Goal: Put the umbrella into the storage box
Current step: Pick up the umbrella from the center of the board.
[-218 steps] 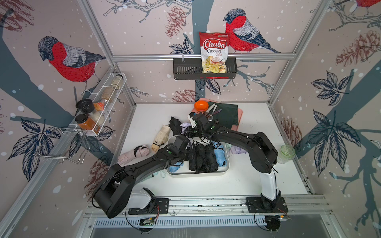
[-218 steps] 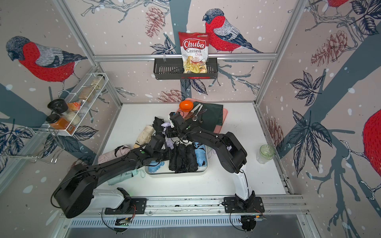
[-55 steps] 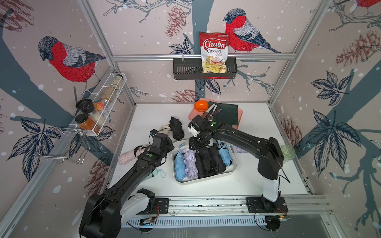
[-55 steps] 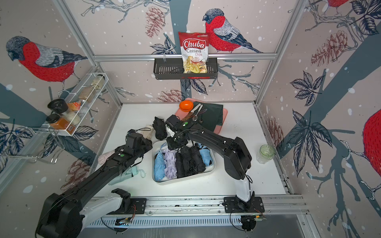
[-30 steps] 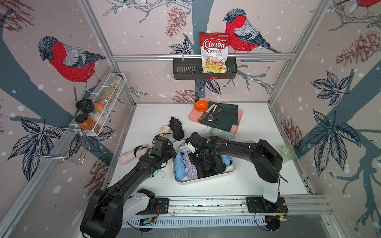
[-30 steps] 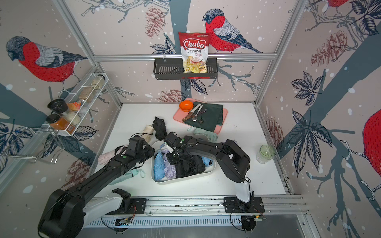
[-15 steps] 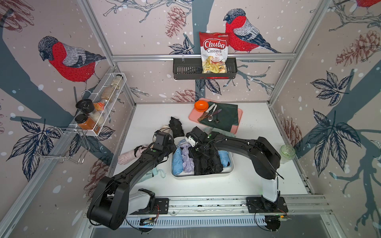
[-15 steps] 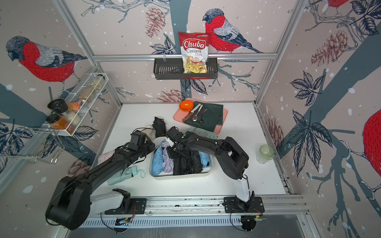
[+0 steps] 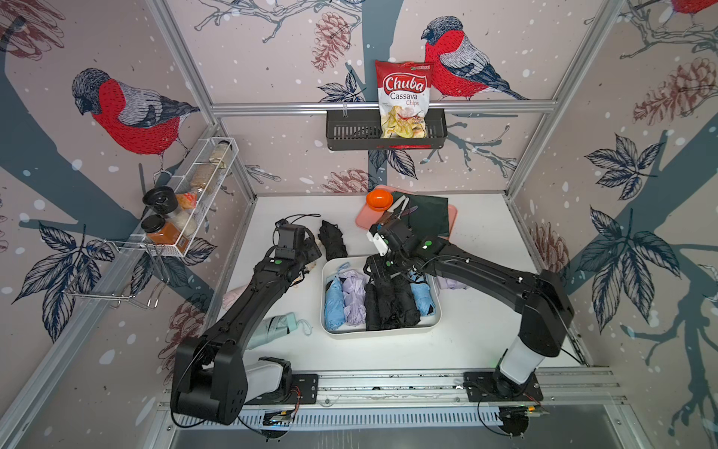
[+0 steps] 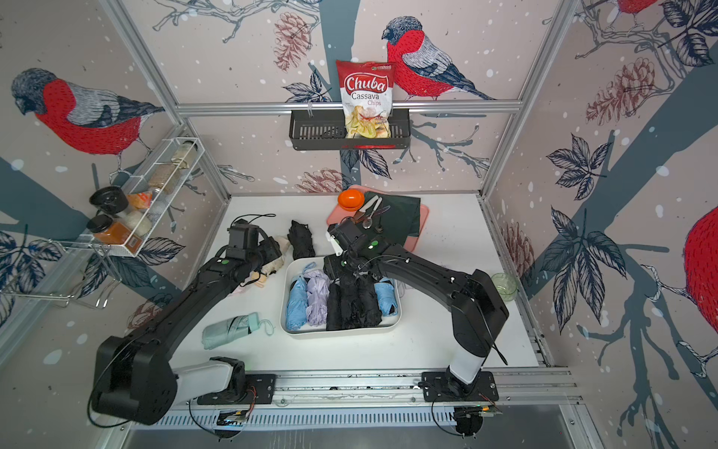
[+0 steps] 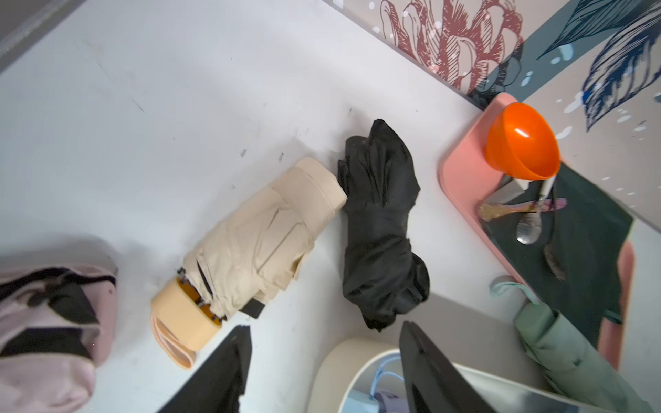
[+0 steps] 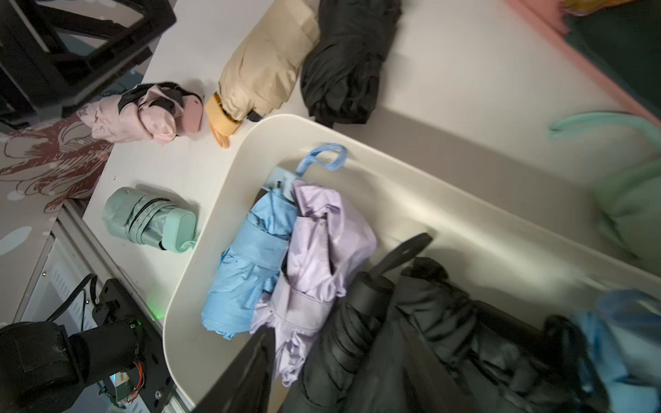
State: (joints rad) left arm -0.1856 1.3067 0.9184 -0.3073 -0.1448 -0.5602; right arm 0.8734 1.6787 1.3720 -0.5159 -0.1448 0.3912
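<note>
The cream-white storage box (image 9: 382, 333) (image 10: 342, 330) sits mid-table holding light blue (image 12: 250, 257), lilac (image 12: 322, 243) and black (image 12: 429, 321) folded umbrellas. Loose on the table lie a black umbrella (image 11: 382, 229), a beige one (image 11: 264, 236), a pink one (image 11: 46, 321) and a mint one (image 9: 277, 326). My left gripper (image 11: 322, 364) stands open over the box's far left corner (image 11: 343, 357), with nothing between its fingers. Over the box's far end, my right gripper (image 12: 339, 379) is open just above the lilac and black umbrellas.
A pink tray (image 9: 365, 221) at the back carries an orange bowl (image 9: 379, 199), a dark green cloth (image 9: 427, 217) and cutlery. Another pale green umbrella (image 11: 572, 354) lies behind the box. A glass jar (image 10: 504, 286) stands at the right wall, a wire rack (image 9: 186, 202) hangs left.
The box has swung from a slant to square with the table's front edge. Both grippers have opened and no longer hold it.
</note>
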